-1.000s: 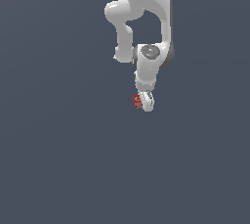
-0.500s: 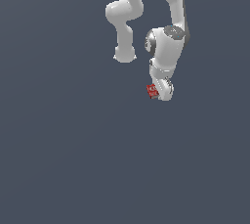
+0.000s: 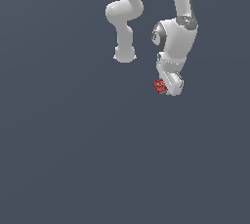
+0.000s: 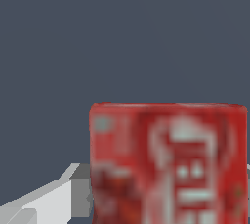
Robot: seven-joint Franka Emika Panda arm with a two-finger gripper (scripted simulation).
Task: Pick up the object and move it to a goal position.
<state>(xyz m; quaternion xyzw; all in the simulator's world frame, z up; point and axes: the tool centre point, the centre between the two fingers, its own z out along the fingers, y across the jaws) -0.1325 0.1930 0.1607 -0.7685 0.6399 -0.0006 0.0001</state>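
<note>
- At the tip of the white arm (image 3: pixel 176 37), in the upper part of the exterior view and somewhat toward its right, the claw (image 3: pixel 168 88) points downward with the red box (image 3: pixel 159 86) at its end.
- Seen from the wrist, the red box (image 4: pixel 166 162) fills the near field, its whitish label facing the camera and one pale finger (image 4: pixel 44 201) showing beside it.
- My reading is that the claw is closed on the box: the box sits at the fingertips, and nothing under it is seen to carry it. The second finger is hidden, so the contact itself is not clearly shown.
- Relation that matters: the box lies directly at the claw's tip, poking out toward the exterior view's left of the fingers. It looks small against the claw, and in the wrist view its face looks slightly wider than tall, though the lower edge is cut off.
- No goal marker shows in either view, and the grey background gives no clear edge of a bench, so which way the carry must go cannot be told.
- Judged from this, the pick looks done and the carry to the goal is the step in hand; the risk is the small box slipping at the fingertips.
</note>
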